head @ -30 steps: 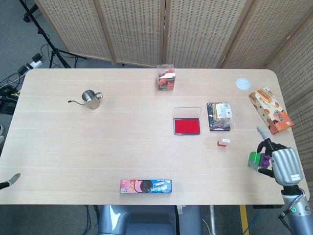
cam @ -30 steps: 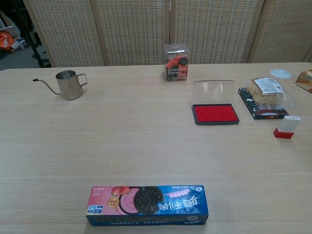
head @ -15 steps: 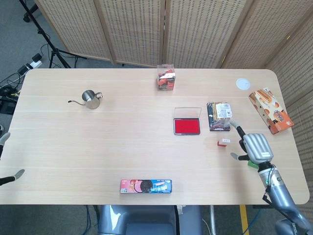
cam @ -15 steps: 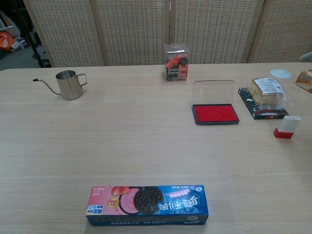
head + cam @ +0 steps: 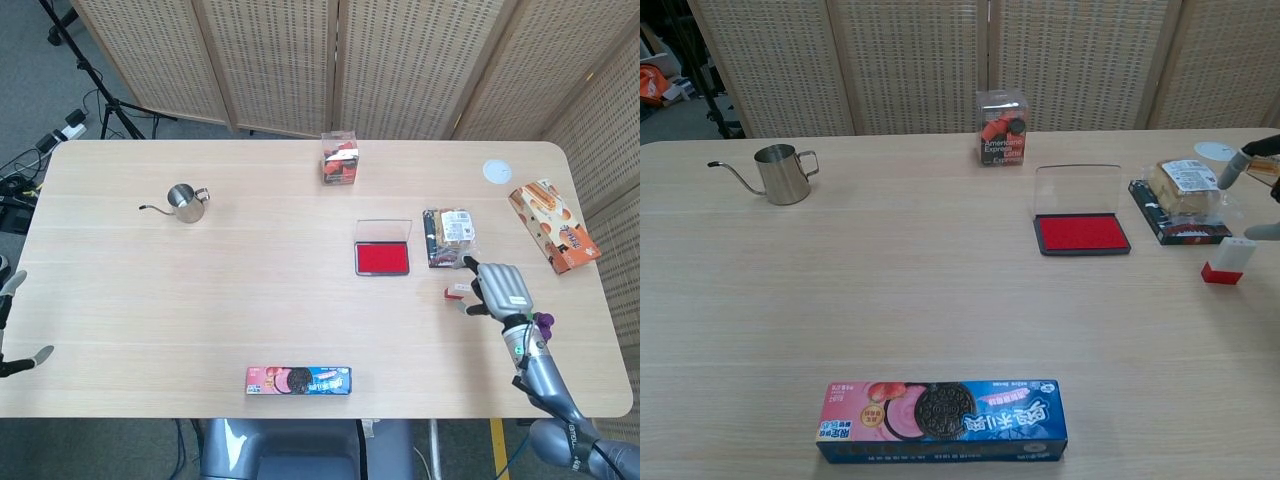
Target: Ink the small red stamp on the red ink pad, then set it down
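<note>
The small red stamp [image 5: 455, 292] lies on the table right of the red ink pad [image 5: 382, 258]; in the chest view the stamp [image 5: 1228, 260] has a white top and a red base. The ink pad [image 5: 1081, 234] is open, its clear lid standing up behind it. My right hand [image 5: 497, 289] hovers just right of the stamp, fingers spread, holding nothing. The chest view catches only its fingertips [image 5: 1252, 157] at the right edge. Fingertips of my left hand [image 5: 14, 320] peek in at the far left edge, apart and empty.
A packaged snack tray [image 5: 449, 236] lies right of the ink pad. An orange box [image 5: 553, 225] and a white disc [image 5: 497, 171] sit at the far right. A clear box [image 5: 340, 158], a steel pouring kettle [image 5: 184, 201] and a cookie packet [image 5: 299, 380] are further off.
My right hand has moved down and left from the table's right front corner to just beside the stamp. The left hand's fingertips have stayed in view at the left edge.
</note>
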`<act>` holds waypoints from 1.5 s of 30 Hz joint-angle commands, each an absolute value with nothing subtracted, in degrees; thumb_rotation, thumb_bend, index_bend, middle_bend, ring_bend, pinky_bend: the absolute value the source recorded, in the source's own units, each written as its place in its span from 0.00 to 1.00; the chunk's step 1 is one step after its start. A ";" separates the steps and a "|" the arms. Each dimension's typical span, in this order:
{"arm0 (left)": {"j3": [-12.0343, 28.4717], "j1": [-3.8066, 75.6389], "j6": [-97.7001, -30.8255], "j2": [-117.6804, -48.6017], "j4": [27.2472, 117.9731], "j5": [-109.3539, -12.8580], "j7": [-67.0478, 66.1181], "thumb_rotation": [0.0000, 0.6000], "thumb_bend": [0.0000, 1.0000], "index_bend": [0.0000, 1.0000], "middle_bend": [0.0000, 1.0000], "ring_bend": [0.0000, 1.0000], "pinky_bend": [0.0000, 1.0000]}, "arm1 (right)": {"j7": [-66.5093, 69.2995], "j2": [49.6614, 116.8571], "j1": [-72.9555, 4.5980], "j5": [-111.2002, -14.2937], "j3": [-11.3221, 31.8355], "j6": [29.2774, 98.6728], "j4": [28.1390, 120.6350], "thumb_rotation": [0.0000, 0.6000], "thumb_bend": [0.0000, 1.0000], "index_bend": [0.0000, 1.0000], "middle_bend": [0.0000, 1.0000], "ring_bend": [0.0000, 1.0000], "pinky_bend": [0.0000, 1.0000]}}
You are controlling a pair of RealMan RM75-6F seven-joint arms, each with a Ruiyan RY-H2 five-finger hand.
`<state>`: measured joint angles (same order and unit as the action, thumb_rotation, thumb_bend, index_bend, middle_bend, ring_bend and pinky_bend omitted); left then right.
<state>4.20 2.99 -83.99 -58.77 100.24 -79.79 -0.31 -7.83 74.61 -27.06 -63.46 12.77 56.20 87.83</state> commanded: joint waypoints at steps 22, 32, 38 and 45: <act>3.73 3.11 -83.70 -58.52 100.36 -79.97 -0.29 1.00 0.00 0.00 0.00 0.00 0.00 | -17.66 78.91 -29.52 -51.87 12.12 57.95 85.45 1.00 0.36 0.39 0.95 1.00 1.00; 3.60 3.14 -83.71 -58.57 100.34 -80.11 -0.33 1.00 0.00 0.00 0.00 0.00 0.00 | -19.04 79.85 -29.98 -49.39 11.91 57.94 83.99 1.00 0.36 0.42 0.95 1.00 1.00; 3.57 3.11 -83.78 -58.53 100.29 -80.15 -0.12 1.00 0.00 0.00 0.00 0.00 0.00 | -20.23 81.21 -30.35 -48.42 11.79 58.69 82.71 1.00 0.36 0.42 0.95 1.00 1.00; 3.50 3.09 -83.81 -58.46 100.32 -80.24 0.10 1.00 0.00 0.00 0.00 0.00 0.00 | -21.81 82.95 -30.88 -47.54 11.63 59.20 80.89 1.00 0.36 0.43 0.95 1.00 1.00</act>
